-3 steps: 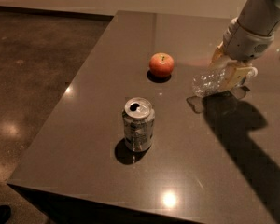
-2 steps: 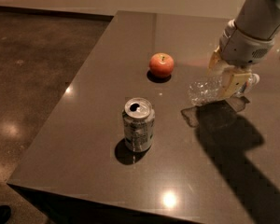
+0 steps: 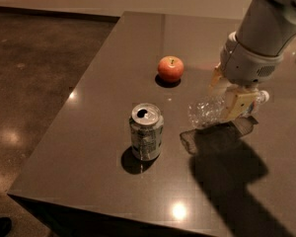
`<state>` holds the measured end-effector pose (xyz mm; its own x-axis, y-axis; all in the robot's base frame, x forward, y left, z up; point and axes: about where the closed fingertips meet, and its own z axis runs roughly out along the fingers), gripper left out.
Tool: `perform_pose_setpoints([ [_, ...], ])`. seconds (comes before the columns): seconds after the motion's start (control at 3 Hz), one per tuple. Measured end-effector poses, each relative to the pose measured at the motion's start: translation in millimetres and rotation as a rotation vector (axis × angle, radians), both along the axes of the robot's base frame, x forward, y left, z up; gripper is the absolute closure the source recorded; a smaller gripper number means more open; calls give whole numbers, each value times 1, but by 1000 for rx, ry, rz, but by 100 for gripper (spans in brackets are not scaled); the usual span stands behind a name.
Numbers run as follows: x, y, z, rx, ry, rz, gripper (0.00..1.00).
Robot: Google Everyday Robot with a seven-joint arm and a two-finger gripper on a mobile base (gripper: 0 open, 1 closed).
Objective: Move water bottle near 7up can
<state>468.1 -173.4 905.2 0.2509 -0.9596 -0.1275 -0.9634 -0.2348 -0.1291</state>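
The 7up can (image 3: 146,131) stands upright on the dark table (image 3: 108,73), near its front left part, silver-grey with an open shiny top. The water bottle (image 3: 207,111) is clear and crinkled; it lies sideways in the air just above the table, its base toward the can and its white cap (image 3: 264,97) pointing right. My gripper (image 3: 230,98) is shut on the water bottle around its middle, to the right of the can. A gap of about one can's width lies between the bottle's base and the can.
A red-orange apple (image 3: 170,68) sits on the table behind the can and left of my arm (image 3: 264,33). The table's left and front edges drop to a polished brown floor (image 3: 29,83).
My gripper has carried the water bottle forward and left, toward the can, and kept it off the table. The can and apple have not moved.
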Motion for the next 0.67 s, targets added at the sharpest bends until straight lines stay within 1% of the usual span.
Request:
perform_pose_setpoints([
  [0.33, -9, 15, -5, -3, 14, 9, 100],
  [0.67, -14, 29, -9, -6, 23, 13, 100],
])
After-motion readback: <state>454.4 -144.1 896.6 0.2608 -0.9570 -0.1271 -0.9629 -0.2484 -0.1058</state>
